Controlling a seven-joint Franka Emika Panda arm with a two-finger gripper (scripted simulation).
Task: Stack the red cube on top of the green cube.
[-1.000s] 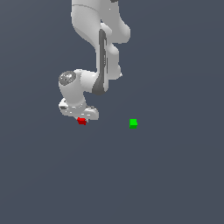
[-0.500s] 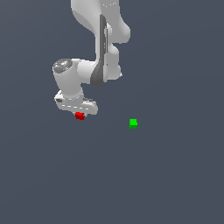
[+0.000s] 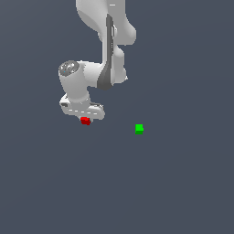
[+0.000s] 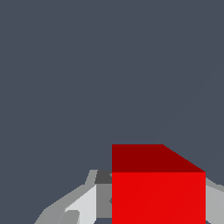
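Note:
The red cube (image 3: 85,120) sits between the fingers of my white gripper (image 3: 85,119) at the exterior view's left, held off the grey floor. In the wrist view the red cube (image 4: 157,188) fills the space between my grey fingers (image 4: 83,205), which are closed against it. The green cube (image 3: 139,129) lies alone on the floor to the exterior view's right of the gripper, well apart from it. The green cube does not show in the wrist view.
The plain dark grey floor (image 3: 173,192) spreads all around. The white arm (image 3: 107,41) reaches down from the top of the exterior view.
The gripper has risen a little with the red cube in it. The green cube has not moved.

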